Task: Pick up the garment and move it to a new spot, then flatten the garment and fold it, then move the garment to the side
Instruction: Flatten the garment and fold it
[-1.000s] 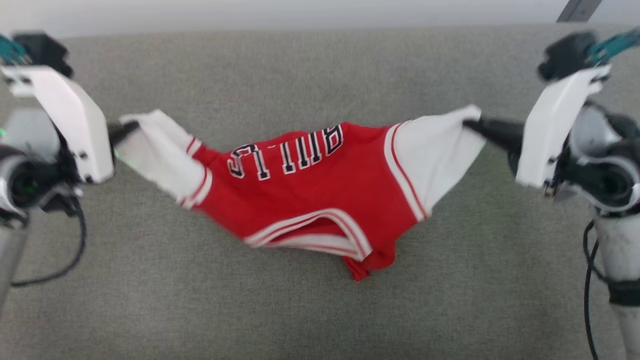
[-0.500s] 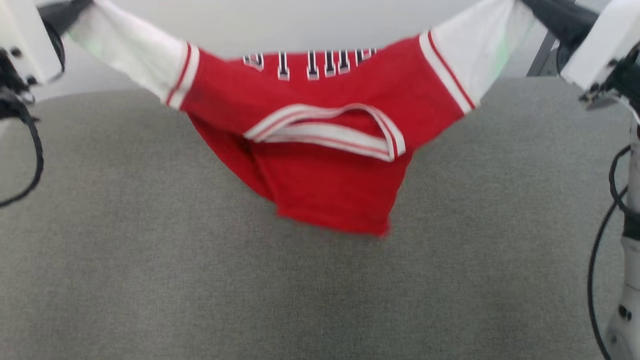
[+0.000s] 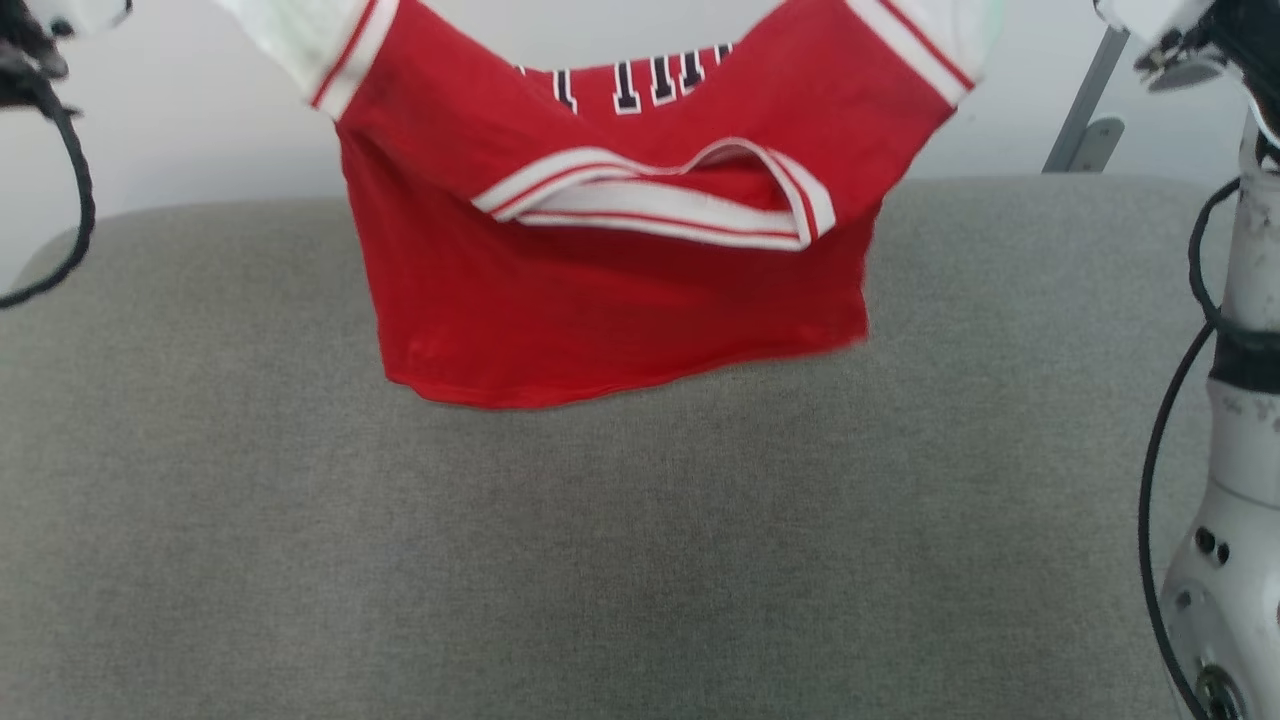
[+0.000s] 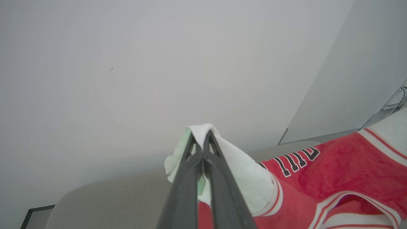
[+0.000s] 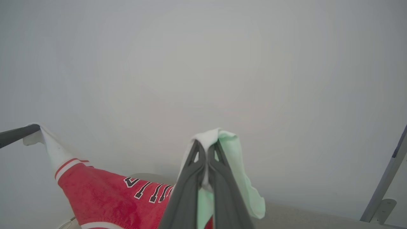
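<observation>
Above the cushion, the left gripper and right gripper are clamping the garment, dangling it; set-down, flattening, folding not yet done.

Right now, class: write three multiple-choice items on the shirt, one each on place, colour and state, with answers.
1. Where is the shirt? A. on a shelf B. hung between both hands C. in a basket
2. What colour are its sleeves? A. black B. white C. blue
3. How is the left hand? A. wide open B. shut on nothing C. shut on a sleeve
Answers: 1 B: left and right hand each pinch a sleeve. 2 B: white cloth, striped trim. 3 C: it clamps white cloth.
</observation>
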Controlling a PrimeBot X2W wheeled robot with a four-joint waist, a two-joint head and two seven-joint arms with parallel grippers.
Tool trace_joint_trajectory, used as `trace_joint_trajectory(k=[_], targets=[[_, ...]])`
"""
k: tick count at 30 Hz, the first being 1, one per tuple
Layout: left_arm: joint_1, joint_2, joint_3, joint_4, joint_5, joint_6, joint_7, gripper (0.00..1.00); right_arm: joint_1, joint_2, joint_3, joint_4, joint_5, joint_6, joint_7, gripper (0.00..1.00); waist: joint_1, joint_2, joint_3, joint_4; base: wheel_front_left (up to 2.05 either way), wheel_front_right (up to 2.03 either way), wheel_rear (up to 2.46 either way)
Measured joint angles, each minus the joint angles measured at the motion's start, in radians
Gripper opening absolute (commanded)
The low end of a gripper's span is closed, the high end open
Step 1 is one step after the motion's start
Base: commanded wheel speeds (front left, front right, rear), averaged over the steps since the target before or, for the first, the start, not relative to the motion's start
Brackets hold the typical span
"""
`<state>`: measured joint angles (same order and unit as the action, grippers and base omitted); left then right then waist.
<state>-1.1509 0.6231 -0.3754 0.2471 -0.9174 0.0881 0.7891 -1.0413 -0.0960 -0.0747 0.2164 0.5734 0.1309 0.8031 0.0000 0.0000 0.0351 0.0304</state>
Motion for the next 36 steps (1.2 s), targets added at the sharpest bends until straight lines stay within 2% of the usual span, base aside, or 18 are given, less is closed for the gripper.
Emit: trace_joint_trajectory(k=[8, 11, 16, 19, 24, 27, 30, 36], targets=[[-0.115, -0.056, -0.002, 0.093, 0.048, -0.041, -0.125, 0.00, -0.124, 0.006, 0.041, 0.087, -0.087, 0.000, -0.146, 0.00, 0.0000, 0.0000, 0.097, 0.000, 0.00, 0.00, 0.00], [-0.173, -0.083, -0.006, 0.147, 0.067, -0.064, -0.182, 0.00, -0.194, 0.004, 0.064, 0.160, -0.118, 0.000, -0.234, 0.00, 0.0000, 0.0000, 0.153, 0.001, 0.00, 0.00, 0.00], [-0.297, -0.112, -0.010, 0.251, 0.124, -0.110, -0.313, 0.00, -0.331, -0.008, 0.109, 0.288, -0.195, 0.000, -0.464, 0.00, 0.0000, -0.0001, 0.259, 0.005, 0.00, 0.00, 0.00], [-0.377, -0.128, -0.010, 0.303, 0.173, -0.135, -0.438, 0.00, -0.404, -0.016, 0.130, 0.362, -0.249, 0.000, -0.616, 0.00, 0.0000, 0.0000, 0.321, 0.008, 0.00, 0.00, 0.00], [-0.477, -0.145, -0.004, 0.366, 0.253, -0.176, -0.736, 0.00, -0.499, -0.040, 0.176, 0.471, -0.367, 0.000, -0.851, 0.00, 0.0001, 0.0000, 0.404, 0.019, 0.00, 0.00, 0.00], [-0.477, -0.156, -0.014, 0.444, 0.252, -0.195, -0.820, 0.00, -0.514, -0.042, 0.214, 0.565, -0.402, 0.000, -0.904, 0.00, 0.0000, -0.0001, 0.436, 0.028, 0.00, 0.00, 0.00], [-0.443, -0.160, -0.037, 0.523, 0.247, -0.206, -0.858, 0.00, -0.508, -0.041, 0.266, 0.659, -0.398, 0.000, -0.904, 0.00, 0.0000, -0.0001, 0.451, 0.039, 0.00, 0.00, 0.00], [-0.355, -0.162, -0.081, 0.668, 0.219, -0.216, -0.860, 0.00, -0.417, -0.025, 0.344, 0.763, -0.275, 0.000, -0.835, 0.00, 0.0001, 0.0000, 0.448, 0.047, 0.00, 0.00, 0.00]])
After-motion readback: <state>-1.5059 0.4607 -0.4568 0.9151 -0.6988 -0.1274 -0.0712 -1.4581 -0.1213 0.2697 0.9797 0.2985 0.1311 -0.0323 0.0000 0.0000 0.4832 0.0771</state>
